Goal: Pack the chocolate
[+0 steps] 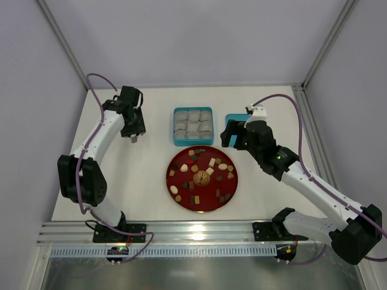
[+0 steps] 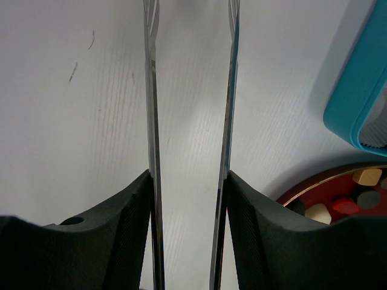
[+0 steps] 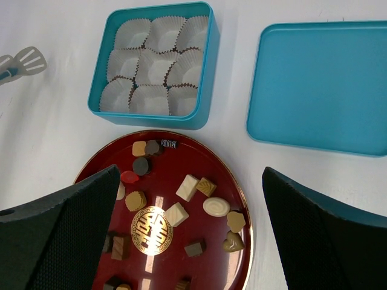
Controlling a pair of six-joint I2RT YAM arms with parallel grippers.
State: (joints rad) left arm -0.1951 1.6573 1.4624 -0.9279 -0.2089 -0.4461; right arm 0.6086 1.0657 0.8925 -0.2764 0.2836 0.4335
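I had the white worktop (image 1: 139, 181) under the overhead camera, with both arms reaching out over it from the near edge. The biggest thing on it was the round red plate (image 1: 207, 205) in the middle. Just beyond the plate, on the far side, sat the square teal box (image 3: 151, 119), lined with nine white paper cups (image 3: 151, 66) in three rows. To the right of the box its flat teal lid (image 3: 320, 84) lay on the worktop, a little apart from both box and plate.

The right gripper (image 3: 191, 175) hung above the teal lid, wide open, with nothing between its fingers. The left gripper (image 2: 188, 181) hovered over bare worktop to the left of the box, its pads pressed on a pair of thin metal tongs (image 2: 151, 121) whose tips pointed down.

All the chocolate (image 3: 177, 214) I could see lay scattered on the plate: small dark brown, tan, cream and red pieces.
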